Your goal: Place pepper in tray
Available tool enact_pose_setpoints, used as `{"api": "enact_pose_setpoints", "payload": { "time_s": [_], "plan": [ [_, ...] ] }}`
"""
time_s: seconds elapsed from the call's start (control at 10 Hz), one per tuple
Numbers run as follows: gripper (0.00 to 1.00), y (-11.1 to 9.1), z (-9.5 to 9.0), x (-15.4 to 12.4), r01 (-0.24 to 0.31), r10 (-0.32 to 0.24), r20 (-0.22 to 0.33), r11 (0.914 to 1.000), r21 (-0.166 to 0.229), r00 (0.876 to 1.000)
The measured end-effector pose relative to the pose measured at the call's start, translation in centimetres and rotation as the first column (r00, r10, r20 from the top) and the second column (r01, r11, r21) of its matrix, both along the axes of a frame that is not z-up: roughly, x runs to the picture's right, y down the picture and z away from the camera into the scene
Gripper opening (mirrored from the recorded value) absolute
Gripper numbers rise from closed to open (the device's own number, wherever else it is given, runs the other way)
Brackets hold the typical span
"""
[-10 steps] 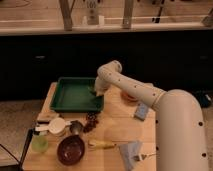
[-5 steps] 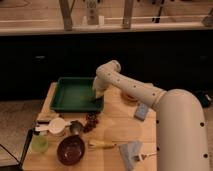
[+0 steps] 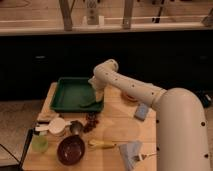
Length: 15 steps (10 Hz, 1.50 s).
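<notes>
Student: Arm (image 3: pixel 150 95) first, as the largest form?

Tutor: Yes. White arm, entering at lower right, bent over the wooden table (image 3: pixel 120 132) and reaching left.

Student: Next in size?

Tutor: Tray (image 3: pixel 67 92), dark green, rectangular, with a raised rim, at the table's far left corner. Then the bowl (image 3: pixel 71 149), round and dark brown, near the front edge, well apart from the tray.

Student: And the mid-sized items?

Tutor: Grey-blue cloth (image 3: pixel 131 150) at the front, right of the bowl. White cup (image 3: pixel 56 126) and pale green cup (image 3: pixel 39 144) at the left side. Blue sponge (image 3: pixel 141 111) beside the arm. Yellowish elongated item (image 3: pixel 102 144) between bowl and cloth.

Student: Where is the gripper (image 3: pixel 96 94)?

Tutor: At the arm's end, pointing down over the tray's right side, just inside the rim. Whether it grips anything or hangs free cannot be told.

Student: And the pepper (image 3: pixel 89 103)?

Tutor: Small item. Slender, curved, dark green, inside the tray near its front right corner, just below the gripper. Contact between the two cannot be told.
</notes>
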State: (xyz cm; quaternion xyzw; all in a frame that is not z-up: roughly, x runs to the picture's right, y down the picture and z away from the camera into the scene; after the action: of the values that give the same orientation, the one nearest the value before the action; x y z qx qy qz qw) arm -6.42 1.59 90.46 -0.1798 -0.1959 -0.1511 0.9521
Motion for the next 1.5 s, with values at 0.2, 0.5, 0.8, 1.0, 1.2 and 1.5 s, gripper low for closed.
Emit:
{"api": "enact_pose_setpoints", "payload": {
  "time_s": [0.2,0.5,0.8,1.0,1.2,1.5],
  "plan": [
    [0.8,-0.4,-0.8,-0.2,0.006,-0.006,0.007,1.0,-0.004,1.0],
    [0.8,-0.9,-1.9,-0.3,0.014,-0.013,0.016,0.9994,-0.031,1.0],
    [0.8,-1.1,-2.6,-0.4,0.02,-0.019,0.022,0.9985,-0.052,1.0],
    [0.8,-1.2,-3.0,-0.2,0.02,-0.019,0.023,0.9981,-0.058,1.0],
    [0.8,-1.2,-3.1,-0.3,0.022,-0.02,0.025,0.998,-0.06,0.999],
    [0.8,-1.2,-3.1,-0.3,0.022,-0.02,0.025,0.998,-0.06,0.999]
  ]
}}
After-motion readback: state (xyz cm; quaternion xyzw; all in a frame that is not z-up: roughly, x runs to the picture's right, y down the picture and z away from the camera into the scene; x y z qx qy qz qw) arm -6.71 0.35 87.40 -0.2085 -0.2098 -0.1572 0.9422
